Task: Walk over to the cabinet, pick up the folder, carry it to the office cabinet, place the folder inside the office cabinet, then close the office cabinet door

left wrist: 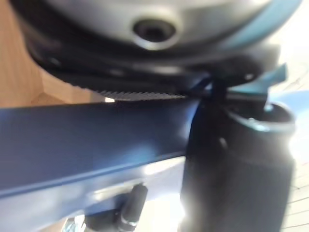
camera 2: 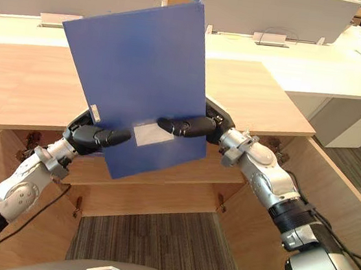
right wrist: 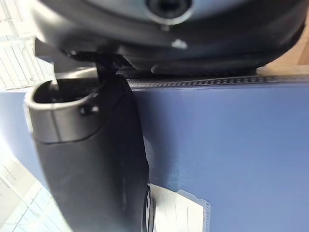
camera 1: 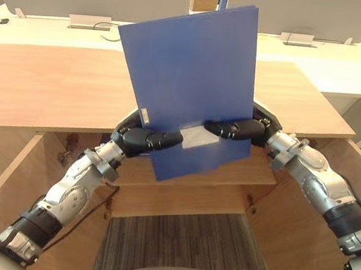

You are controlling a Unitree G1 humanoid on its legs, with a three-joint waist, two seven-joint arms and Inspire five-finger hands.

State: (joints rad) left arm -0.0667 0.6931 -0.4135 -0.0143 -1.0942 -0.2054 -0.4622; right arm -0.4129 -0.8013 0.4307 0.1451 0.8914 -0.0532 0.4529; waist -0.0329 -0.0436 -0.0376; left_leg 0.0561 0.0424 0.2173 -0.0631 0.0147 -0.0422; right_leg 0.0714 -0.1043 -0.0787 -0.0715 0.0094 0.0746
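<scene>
Left eye view showed the blue folder (camera 1: pixel 187 77) held upright and a little tilted, taken low at its two side edges. The left hand (camera 1: pixel 146 139) was closed on the edge at its side and reached across the near face. The right hand (camera 1: pixel 240 129) pinched the opposite edge in the same way, and a white label (camera 1: pixel 196 137) lay between the two hands. The wooden top (camera 1: pixel 43 80) of the open office cabinet (camera 1: pixel 179 203) was just beyond the hands, and its shelf was below them.

In my judgement the step was putting the folder inside. To do it well, both hands should go down together with an even pinch, so that the folder does not twist. They should also keep its upper part clear of the top's front edge before pushing it in.
</scene>
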